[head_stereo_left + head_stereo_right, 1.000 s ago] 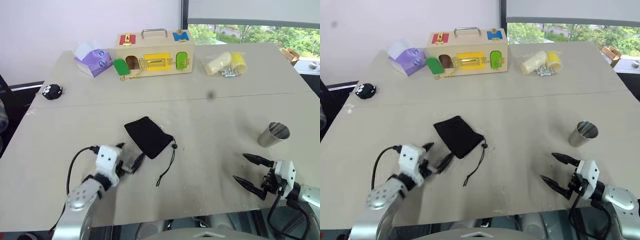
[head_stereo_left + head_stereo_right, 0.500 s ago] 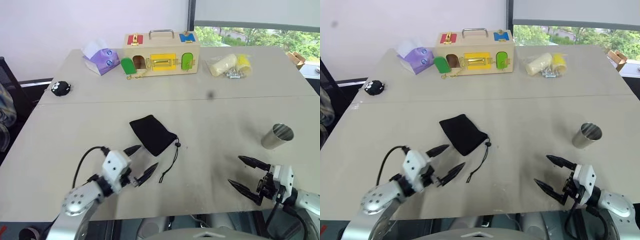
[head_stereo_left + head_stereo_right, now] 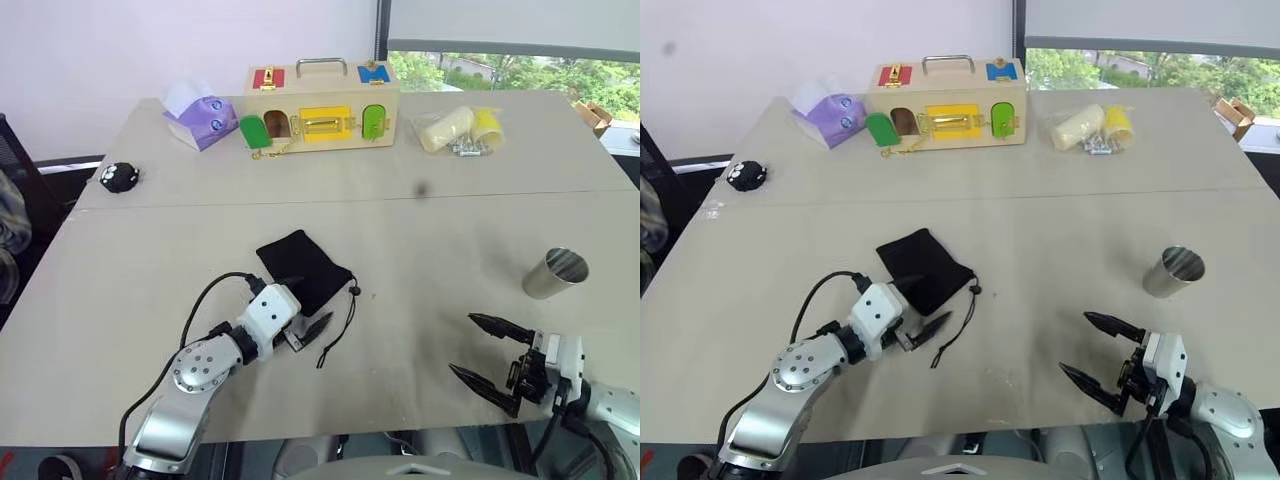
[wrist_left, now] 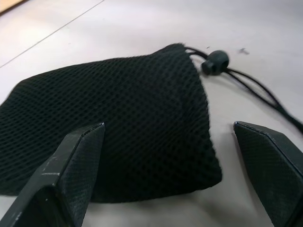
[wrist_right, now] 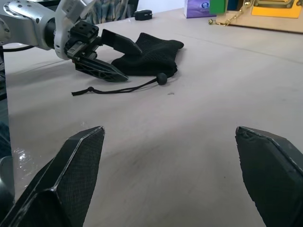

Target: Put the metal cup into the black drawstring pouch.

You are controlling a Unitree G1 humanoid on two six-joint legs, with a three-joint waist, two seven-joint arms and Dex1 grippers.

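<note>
Table (image 3: 420, 260) bears an unlabelled metal cup (image 3: 556, 273) and black drawstring pouch (image 3: 303, 268).

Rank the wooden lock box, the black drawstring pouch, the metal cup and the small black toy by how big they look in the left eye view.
1. Wooden lock box
2. Black drawstring pouch
3. Metal cup
4. Small black toy

The box sits farthest away yet looks largest, so that ranking is safe.

One metal cup (image 3: 556, 273), one black drawstring pouch (image 3: 303, 269), one wooden box (image 3: 322, 105), perhaps two bagged cylinders (image 3: 459, 128).
</note>
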